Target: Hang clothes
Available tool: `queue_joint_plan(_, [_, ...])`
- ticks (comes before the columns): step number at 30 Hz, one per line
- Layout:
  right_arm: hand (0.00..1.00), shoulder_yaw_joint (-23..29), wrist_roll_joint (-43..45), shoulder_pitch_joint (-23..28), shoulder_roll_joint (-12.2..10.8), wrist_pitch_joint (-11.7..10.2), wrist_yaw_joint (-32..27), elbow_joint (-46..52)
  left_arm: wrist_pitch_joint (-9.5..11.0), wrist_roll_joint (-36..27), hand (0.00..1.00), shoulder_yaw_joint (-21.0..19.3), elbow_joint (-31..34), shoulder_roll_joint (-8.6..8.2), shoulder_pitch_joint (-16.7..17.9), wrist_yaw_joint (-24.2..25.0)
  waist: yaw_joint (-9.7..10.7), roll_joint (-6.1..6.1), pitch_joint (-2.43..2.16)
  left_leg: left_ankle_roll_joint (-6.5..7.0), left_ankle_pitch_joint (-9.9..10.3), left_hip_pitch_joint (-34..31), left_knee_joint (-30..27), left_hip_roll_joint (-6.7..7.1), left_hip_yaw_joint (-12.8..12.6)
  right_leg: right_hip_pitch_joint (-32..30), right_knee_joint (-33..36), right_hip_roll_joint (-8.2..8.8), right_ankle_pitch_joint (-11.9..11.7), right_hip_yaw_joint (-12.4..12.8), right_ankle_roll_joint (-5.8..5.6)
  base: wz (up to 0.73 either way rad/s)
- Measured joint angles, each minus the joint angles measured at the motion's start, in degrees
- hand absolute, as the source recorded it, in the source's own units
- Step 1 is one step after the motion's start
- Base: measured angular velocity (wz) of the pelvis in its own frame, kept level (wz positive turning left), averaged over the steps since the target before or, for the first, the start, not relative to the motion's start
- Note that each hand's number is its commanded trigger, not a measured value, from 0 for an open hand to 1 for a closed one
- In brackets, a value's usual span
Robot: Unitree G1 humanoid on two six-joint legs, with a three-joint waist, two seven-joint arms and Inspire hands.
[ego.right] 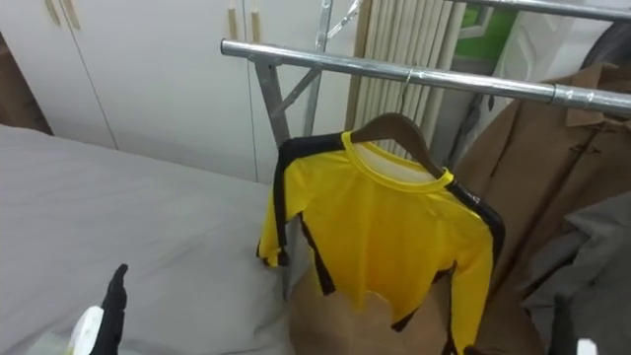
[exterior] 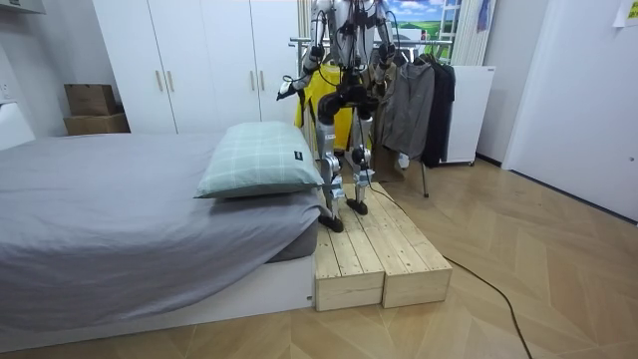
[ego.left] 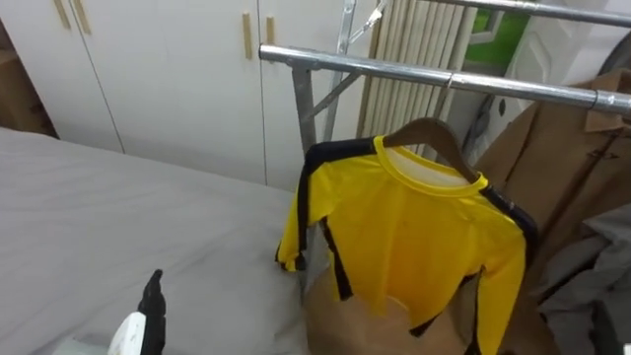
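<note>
The yellow shirt (ego.left: 414, 232) with black trim hangs on a wooden hanger (ego.left: 434, 133). The hanger's hook sits over the metal rail (ego.left: 394, 71), and no hand touches it. A brown coat (ego.left: 562, 158) hangs just beside the shirt. The left hand (ego.left: 151, 301) is low down over the grey bed (ego.left: 99, 217), with its fingers straight and holding nothing. A dark bit at the bottom right may be the right hand (ego.right: 560, 318), which is open. The robot stands on a wooden step (exterior: 374, 254) between the bed and the rail.
</note>
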State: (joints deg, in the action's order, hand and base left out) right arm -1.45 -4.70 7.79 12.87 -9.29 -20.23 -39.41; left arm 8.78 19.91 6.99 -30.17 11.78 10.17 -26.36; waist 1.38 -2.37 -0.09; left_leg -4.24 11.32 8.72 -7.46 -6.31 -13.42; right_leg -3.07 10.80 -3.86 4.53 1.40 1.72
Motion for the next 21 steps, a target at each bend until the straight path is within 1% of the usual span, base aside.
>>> queue_joint_plan(1, [0.00,-0.1,0.0,0.4,-0.2,0.0,0.9,-0.9,0.0,0.0,0.00,0.0,-0.3,0.00,0.2,0.0,0.1,0.00,0.04,0.00,0.0,0.0,0.0,0.00,0.0,0.0,0.0,-0.01,0.0,0.1,0.00,-0.05])
queue_joint_plan(3, [0.00,-0.1,0.0,0.8,-1.6,0.1,3.4,-3.7,0.4,0.1,0.00,-0.2,-2.2,0.00,0.2,0.1,0.3,0.03,0.41,0.00,0.0,0.0,0.0,0.06,0.0,-0.2,0.0,-0.03,0.0,0.3,-0.03,-0.02])
queue_joint_plan(4, [0.00,-0.1,0.0,0.9,-1.9,0.0,4.0,-4.4,0.7,0.1,0.00,-0.2,-3.0,0.00,0.2,0.1,0.3,0.06,0.47,0.01,0.0,0.0,0.0,0.09,0.0,-0.2,0.0,-0.06,0.0,0.4,-0.04,-0.05])
queue_joint_plan(5, [0.00,-0.1,0.0,0.8,-2.4,-0.1,5.1,-5.6,1.5,0.1,0.00,-0.2,-5.5,-0.03,-0.4,0.4,0.2,0.15,0.57,0.01,0.0,-0.1,0.0,0.11,0.0,-0.3,0.0,-0.08,0.0,0.5,-0.04,-0.04])
queue_joint_plan(7, [0.00,-0.1,-0.1,0.8,-3.1,-0.1,7.1,-6.7,1.7,0.4,0.00,-0.2,-8.1,-0.02,-0.8,0.7,0.3,0.49,0.78,-0.15,0.3,-0.2,0.1,0.01,-0.1,-0.3,0.0,-0.18,0.0,0.4,-0.06,0.00])
queue_joint_plan(8, [0.00,-0.2,-0.6,0.9,-3.4,-0.1,8.3,-7.0,1.7,0.4,0.00,-0.1,-9.0,-0.07,-0.8,0.7,0.3,0.84,0.98,-0.02,0.8,-0.3,0.1,-0.15,0.0,-0.4,0.0,-0.35,0.0,0.3,-0.07,-0.05])
queue_joint_plan(10, [0.00,-0.7,-2.1,1.2,-3.8,-0.1,10.2,-7.2,1.8,0.4,0.00,-0.1,-10.3,-0.14,-0.8,0.8,0.3,1.14,0.80,0.05,1.0,-0.5,0.1,-0.15,0.0,-0.9,0.1,-0.38,-0.3,0.3,-0.02,-0.08])
queue_joint_plan(13, [0.00,-1.3,-2.6,1.3,-4.2,-0.1,14.3,-9.8,1.8,0.8,0.00,-0.2,-12.2,-0.47,-0.8,0.9,0.3,1.56,0.40,0.10,1.0,-0.7,0.2,-0.12,0.0,-1.0,0.3,-0.31,-0.5,0.2,-0.07,-0.01])
queue_joint_plan(15, [0.00,-1.3,-2.6,1.4,-4.3,0.0,16.2,-11.3,1.8,1.3,0.00,-0.2,-13.0,-0.83,-0.7,0.9,0.3,1.55,0.38,0.10,1.0,-0.5,0.1,-0.07,0.0,-1.0,0.8,-0.25,-0.3,0.2,-0.26,0.00])
queue_joint_plan(17, [0.00,-1.2,-2.6,1.3,-4.5,-0.1,17.9,-13.2,2.2,2.5,0.00,-0.3,-14.5,-1.02,-0.7,0.8,0.5,1.38,0.25,0.10,1.0,-0.4,0.0,-0.03,0.0,-0.9,0.8,-0.22,-0.2,0.3,-0.30,0.00])
queue_joint_plan(18, [0.00,-1.2,-2.6,1.1,-4.6,0.0,18.8,-14.7,2.4,3.4,0.00,-0.2,-16.1,-1.11,-0.8,0.9,0.6,1.27,0.15,0.10,1.0,-0.4,0.0,-0.02,0.0,-0.9,0.8,-0.18,-0.2,0.3,-0.33,0.00])
queue_joint_plan(20, [0.00,-1.2,-2.8,1.3,-4.8,0.0,20.6,-16.3,2.5,3.4,0.00,-0.1,-18.3,-1.37,-0.8,1.1,0.8,1.22,0.13,0.10,1.0,-0.1,0.0,-0.01,0.0,-0.8,0.7,-0.18,-0.2,0.3,-0.34,0.00])
queue_joint_plan(21, [0.00,-1.2,-3.2,1.3,-5.1,0.0,21.4,-17.4,2.5,3.3,0.00,-0.1,-19.7,-1.70,-0.7,1.2,1.3,1.22,0.13,0.10,1.0,0.0,0.0,-0.01,0.1,-0.5,0.5,-0.16,-0.2,0.3,-0.34,0.03])
